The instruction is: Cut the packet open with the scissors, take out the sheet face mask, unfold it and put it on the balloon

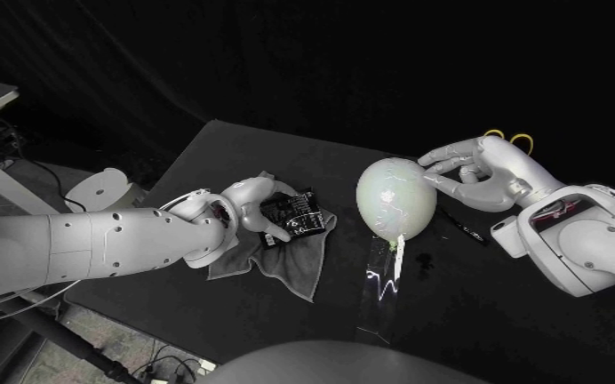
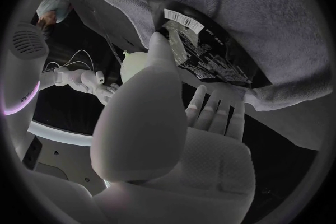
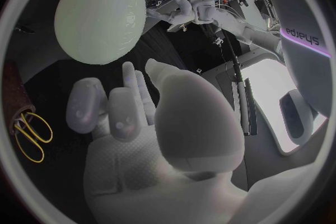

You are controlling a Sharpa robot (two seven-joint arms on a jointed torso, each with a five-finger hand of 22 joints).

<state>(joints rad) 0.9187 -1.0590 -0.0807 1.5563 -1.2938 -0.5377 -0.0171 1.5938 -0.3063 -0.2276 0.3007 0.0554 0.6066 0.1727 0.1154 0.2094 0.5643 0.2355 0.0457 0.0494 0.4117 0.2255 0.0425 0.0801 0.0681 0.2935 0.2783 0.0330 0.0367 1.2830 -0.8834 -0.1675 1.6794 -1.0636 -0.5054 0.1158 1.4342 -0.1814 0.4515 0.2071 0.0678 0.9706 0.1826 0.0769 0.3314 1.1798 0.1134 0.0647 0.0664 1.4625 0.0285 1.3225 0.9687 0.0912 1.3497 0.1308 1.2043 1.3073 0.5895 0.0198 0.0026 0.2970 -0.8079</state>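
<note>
One dark packet (image 1: pixel 292 213) below left hand (image 1: pixel 250 204), against grey cloth (image 1: pixel 289 264)

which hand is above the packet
The left hand, above the black packet on the grey cloth; the right hand is by the balloon.

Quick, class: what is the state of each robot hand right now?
Left hand: part open, above the black packet on the cloth.
Right hand: open, holding nothing, beside the balloon.

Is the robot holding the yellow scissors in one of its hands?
No, the scissors stand in a brown holder beside the right hand, whose spread fingers hold nothing.
</note>
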